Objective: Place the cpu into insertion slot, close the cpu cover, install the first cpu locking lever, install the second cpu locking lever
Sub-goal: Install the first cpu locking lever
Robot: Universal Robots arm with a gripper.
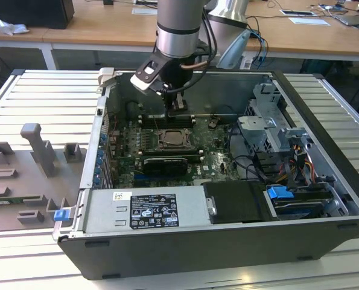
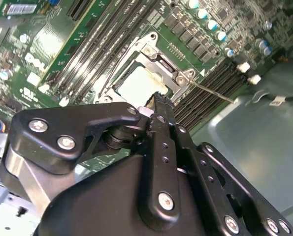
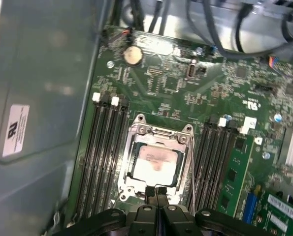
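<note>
Seated: we see the cpu (image 3: 153,162) in the insertion slot (image 1: 175,141).
Cover: the cpu cover (image 3: 161,132) lies down over it.
Levers: we judge the locking levers (image 2: 212,92) not yet latched.
Gripper: the gripper (image 3: 156,192) is at the slot's edge, fingers together, empty.

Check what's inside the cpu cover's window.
The cpu shows its pale metal top through the cpu cover window in the first wrist view. Whatever lies under the cpu is covered, and the gripper hides part of one frame edge.

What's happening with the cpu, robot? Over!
Gripper at edge of cpu cover, jaws shut, holding nothing. Cpu seated, cover down around it. Nothing in the way.
</note>
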